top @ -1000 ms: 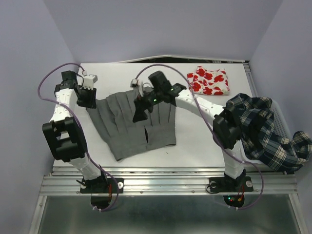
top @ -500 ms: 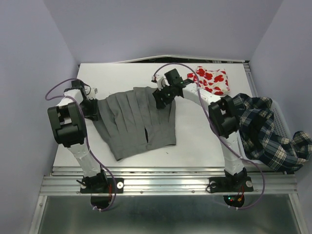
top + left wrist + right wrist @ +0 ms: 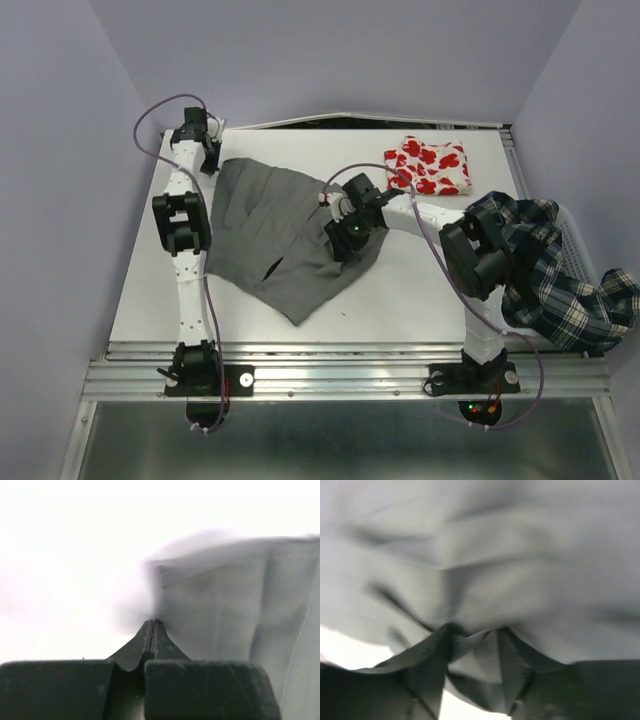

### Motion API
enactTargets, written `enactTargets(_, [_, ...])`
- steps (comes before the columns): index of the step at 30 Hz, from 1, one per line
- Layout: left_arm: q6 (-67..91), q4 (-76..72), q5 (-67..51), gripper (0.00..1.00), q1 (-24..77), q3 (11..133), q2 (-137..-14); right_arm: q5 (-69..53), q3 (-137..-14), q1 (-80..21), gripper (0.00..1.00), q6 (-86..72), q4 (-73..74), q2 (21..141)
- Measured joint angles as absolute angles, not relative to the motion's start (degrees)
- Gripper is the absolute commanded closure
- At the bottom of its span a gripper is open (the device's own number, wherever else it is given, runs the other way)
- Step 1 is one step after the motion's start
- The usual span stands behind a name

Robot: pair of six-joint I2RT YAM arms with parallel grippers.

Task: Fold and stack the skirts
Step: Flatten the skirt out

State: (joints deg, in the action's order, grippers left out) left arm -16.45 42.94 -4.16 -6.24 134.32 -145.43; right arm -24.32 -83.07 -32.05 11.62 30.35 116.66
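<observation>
Grey skirt [image 3: 270, 235]: we see it spread on the table [image 3: 420, 290], left of centre. It lies askew and rumpled, with one corner pulled towards the far left.
Red-print skirt [image 3: 430, 165]: it lies folded small at the back of the table, right of centre, close to the grey one.
Plaid skirt [image 3: 545, 270]: it sits in a loose heap at the table's right edge, beside the right arm.
Left gripper [image 3: 152, 624]: the fingers are pressed flat together at the skirt's far-left corner. We judge that a thin edge of cloth is nipped between the tips.
Right gripper [image 3: 474, 630]: the fingers stand narrow on the skirt's right side, with a bunched fold of grey cloth gathered between them.
How it handles: we expect it to be light, limp and pleated. It will sag and crease wherever it is not held, and a shallow pinch may slip off.
Where to hold: we would take it at two corners of one edge, with a deep bite of cloth in each. Lifted evenly, the pleats can hang straight before the fold.
Risk: we think a single gathered fold may drag the whole skirt instead of turning it over.
</observation>
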Motion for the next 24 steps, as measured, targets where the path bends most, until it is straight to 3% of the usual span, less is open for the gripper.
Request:
enactTargets(2, [-18.6,41.0,-0.9,0.52,-4.1,146.9,-152.5,-27.3,-82.4,-34.8,0.36,8.7,31.8,115.5])
enactTargets(4, [-20.6,39.3,2.0,0.42,-2.4,145.1,-151.3,-32.8,-84.1,-38.9,0.33,3.8,32.0,115.2])
enactTargets(8, [-24.9,31.6,3.2,0.31,0.8,120.0,-134.0,-38.6,-92.5,-41.3,0.32,-1.5,32.9,114.7])
enactTargets(13, [-33.3,29.4,-6.2,0.36,1.7,93.2,-99.7,-36.9,-94.1,-31.3,0.34,2.4,33.8,107.4])
enactTargets(18, [-43.0,29.9,-12.4,0.37,9.8,74.1,-72.3,-28.4,-85.9,-25.4,0.29,8.9,36.9,100.3])
enactTargets(21, [-46.9,33.9,-16.4,0.38,16.8,64.9,-65.5,-27.2,-80.0,-27.2,0.24,10.9,39.7,99.0])
enactTargets(24, [-49.3,38.1,-18.0,0.37,19.0,56.4,-67.5,-28.8,-74.1,-28.6,0.22,12.4,43.2,98.8])
